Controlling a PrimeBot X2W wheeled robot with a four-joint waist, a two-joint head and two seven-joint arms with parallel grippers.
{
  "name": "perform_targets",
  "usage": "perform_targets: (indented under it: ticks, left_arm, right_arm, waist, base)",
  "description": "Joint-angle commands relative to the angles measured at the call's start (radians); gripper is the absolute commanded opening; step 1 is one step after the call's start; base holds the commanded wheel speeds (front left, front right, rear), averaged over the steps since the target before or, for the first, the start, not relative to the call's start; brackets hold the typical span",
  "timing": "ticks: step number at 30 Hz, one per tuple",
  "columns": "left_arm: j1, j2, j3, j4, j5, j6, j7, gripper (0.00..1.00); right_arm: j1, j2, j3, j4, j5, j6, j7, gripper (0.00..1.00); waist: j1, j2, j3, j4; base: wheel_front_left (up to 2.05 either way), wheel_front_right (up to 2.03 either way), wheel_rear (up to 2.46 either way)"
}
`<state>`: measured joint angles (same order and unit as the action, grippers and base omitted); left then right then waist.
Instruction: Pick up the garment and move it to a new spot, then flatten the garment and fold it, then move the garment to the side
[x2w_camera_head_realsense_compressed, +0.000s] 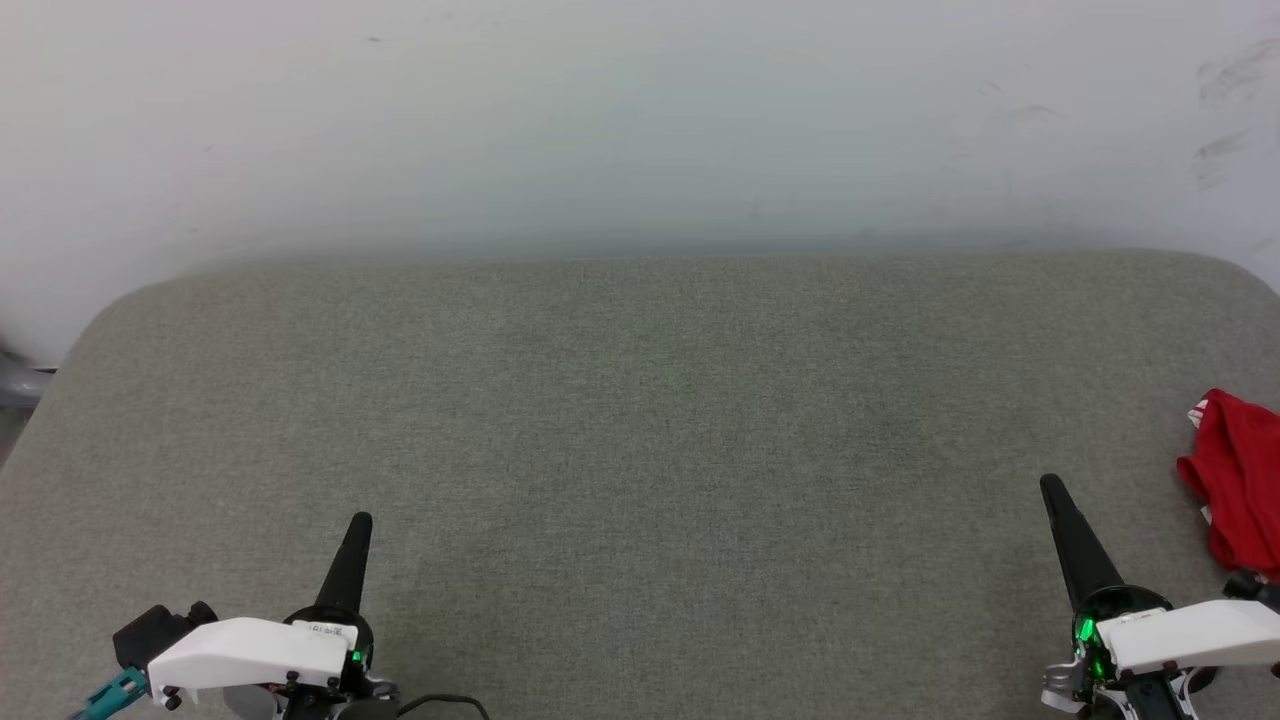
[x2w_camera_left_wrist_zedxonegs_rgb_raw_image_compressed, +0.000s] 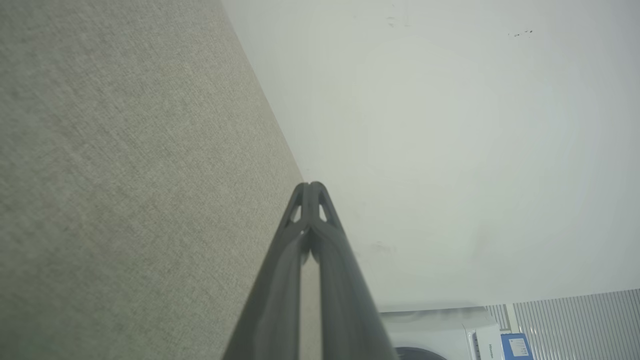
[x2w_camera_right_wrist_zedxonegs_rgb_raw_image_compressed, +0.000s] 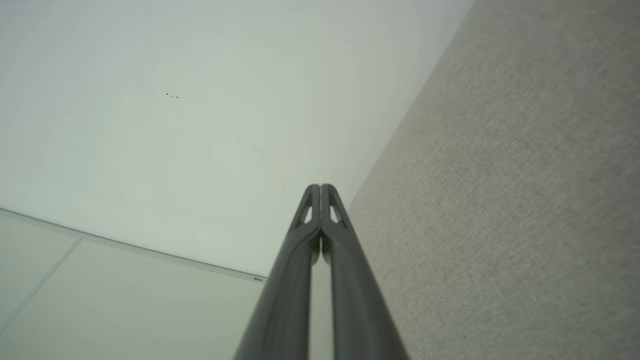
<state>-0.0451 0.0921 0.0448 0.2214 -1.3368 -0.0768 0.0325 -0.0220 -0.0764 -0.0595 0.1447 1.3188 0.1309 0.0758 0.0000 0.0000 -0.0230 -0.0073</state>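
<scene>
One red garment (x2w_camera_head_realsense_compressed: 1238, 478), bunched at the counter's (x2w_camera_head_realsense_compressed: 640, 400) right edge. Two grippers near the front edge, left end effector (x2w_camera_head_realsense_compressed: 359, 524) and right end effector (x2w_camera_head_realsense_compressed: 1050, 487), both closed and empty.

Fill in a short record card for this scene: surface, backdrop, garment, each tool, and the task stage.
surface: grey-green woven fabric tabletop, rounded far corners
backdrop: plain white wall
garment: crumpled red soft-fabric garment with red-and-white striped trim, at the head view's right edge, partly cut off
left tool: shut, holding nothing, at the near left of the tabletop
right tool: shut, holding nothing, its fingers clear of the garment lying to its right
task stage: garment not yet picked up
</scene>
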Motion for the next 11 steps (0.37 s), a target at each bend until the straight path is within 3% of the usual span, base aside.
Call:
perform_targets:
  ticks: [1, 11]
  left_arm:
    - [-0.019, -0.001, 0.01, -0.003, -0.021, -0.008, 0.007, 0.0]
    - [-0.034, -0.014, 0.027, 0.005, -0.094, -0.022, 0.029, 0.0]
  right_arm:
    - [-0.027, -0.005, -0.003, 0.004, 0.026, 0.0, 0.001, 0.0]
    - [-0.046, -0.003, -0.009, 0.032, 0.111, 0.0, 0.004, 0.0]
  waist:
    - [0.0001, 0.0, 0.001, 0.0]
    - [0.0001, 0.0, 0.007, 0.002]
  base:
    - [0.0, 0.0, 0.0]
    - [0.0, 0.0, 0.0]
